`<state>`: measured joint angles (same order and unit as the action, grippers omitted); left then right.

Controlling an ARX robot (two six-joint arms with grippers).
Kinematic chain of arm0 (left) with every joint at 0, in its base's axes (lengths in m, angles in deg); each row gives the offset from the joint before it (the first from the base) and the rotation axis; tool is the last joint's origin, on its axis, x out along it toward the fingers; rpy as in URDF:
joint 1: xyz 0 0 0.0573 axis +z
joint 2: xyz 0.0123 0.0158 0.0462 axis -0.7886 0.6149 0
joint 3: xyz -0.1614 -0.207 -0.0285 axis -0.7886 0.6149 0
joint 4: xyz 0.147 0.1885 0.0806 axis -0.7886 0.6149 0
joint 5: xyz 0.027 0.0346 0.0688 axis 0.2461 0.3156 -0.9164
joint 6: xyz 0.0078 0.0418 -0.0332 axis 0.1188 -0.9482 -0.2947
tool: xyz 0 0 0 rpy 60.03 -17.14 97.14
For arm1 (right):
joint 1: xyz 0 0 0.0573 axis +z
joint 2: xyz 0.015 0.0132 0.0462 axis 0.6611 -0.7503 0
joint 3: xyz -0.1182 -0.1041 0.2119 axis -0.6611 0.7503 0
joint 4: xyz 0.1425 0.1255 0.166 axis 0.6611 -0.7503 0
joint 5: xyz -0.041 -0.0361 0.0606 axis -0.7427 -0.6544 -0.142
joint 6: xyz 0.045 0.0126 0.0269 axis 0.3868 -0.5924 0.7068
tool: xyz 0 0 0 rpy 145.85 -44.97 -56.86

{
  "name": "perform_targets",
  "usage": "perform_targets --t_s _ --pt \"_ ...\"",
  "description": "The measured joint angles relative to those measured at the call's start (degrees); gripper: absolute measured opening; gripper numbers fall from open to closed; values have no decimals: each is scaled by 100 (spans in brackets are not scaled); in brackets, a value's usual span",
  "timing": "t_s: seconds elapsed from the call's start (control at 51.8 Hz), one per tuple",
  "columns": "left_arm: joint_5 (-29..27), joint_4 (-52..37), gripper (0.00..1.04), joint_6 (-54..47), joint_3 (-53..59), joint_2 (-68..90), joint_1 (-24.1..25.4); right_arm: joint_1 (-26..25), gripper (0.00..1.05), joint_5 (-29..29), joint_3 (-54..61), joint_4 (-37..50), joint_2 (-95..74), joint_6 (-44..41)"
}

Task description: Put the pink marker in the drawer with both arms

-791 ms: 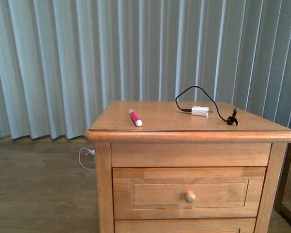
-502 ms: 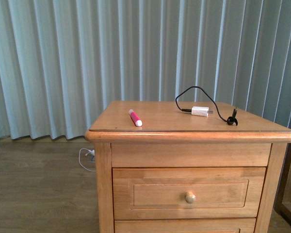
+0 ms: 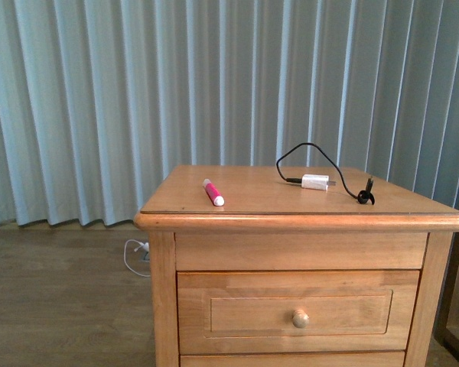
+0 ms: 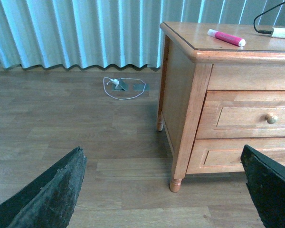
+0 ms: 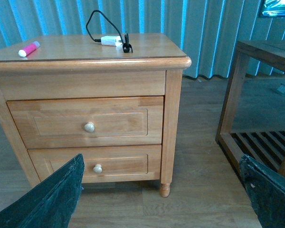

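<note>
Risks first. The honey-coloured wooden nightstand point(image 3: 161, 306) could get jolted by a hard pull. Its taller drawer point(image 3: 245, 312) with the round wooden knob was shut, and flat jaws could slip off that small knob. The black flat-jawed left gripper point(image 4: 161, 150) and right gripper point(image 5: 161, 158) both had jaws wide apart and empty. The white charger plug point(image 3: 315, 182) with black cable sat toward the top's back edge; snag risk low. The short magenta-pink marker point(image 3: 213, 193) with white cap lay near the top's left edge, cap toward the front edge, and could roll off if nudged. It was well apart from both jaw pairs, between neither.
</note>
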<state>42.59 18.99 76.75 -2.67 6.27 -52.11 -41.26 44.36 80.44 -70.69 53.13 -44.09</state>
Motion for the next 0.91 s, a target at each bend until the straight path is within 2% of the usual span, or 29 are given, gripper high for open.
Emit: perform_targets --t_s 0.521,0.618,0.676,0.772,0.907 --pt "-2 0 99 0 0 0 0 2 96 -2 0 -2 0 0" --pt "0 0 99 0 0 -2 0 214 96 -560 -319 -1014 -450 66" --pt "0 0 99 0 0 -2 0 323 96 -614 -365 -1276 -809 184" --pt "0 0 99 0 0 -2 0 535 96 -723 -420 -975 -1467 275" --pt "-2 0 99 0 0 -2 0 804 96 -719 -772 245 -3080 404"
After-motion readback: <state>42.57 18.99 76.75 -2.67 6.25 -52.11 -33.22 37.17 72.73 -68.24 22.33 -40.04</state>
